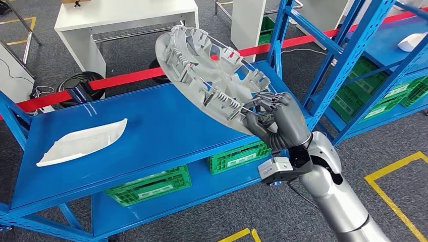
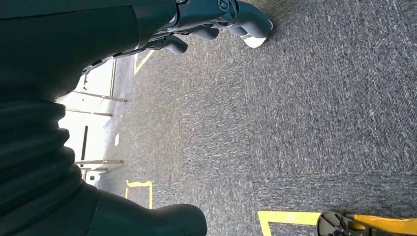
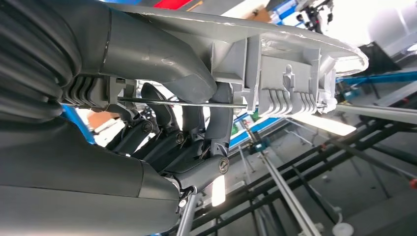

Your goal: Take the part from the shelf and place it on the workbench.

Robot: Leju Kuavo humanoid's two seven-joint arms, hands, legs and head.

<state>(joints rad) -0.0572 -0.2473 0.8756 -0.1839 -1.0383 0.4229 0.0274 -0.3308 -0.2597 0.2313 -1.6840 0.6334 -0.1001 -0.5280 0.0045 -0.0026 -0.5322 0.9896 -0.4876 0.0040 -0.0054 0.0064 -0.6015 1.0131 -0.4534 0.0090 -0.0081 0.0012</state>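
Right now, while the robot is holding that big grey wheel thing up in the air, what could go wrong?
1. The right robot hand grips the grey wheel cover only at one edge, tilted, with most of it sticking out. It might slip or swing.
2. The cover hangs close to the blue shelf post, so it could bump it when the arm moves.
3. A white part already lies on the blue shelf top; setting down carelessly could knock it.

One grey round part [image 1: 209, 75], one white curved piece [image 1: 83, 141] on the blue shelf [image 1: 166, 126] — and four green crates: two beneath it [image 1: 151, 186] [image 1: 237, 156], two further right [image 1: 373, 70] [image 1: 411, 91].
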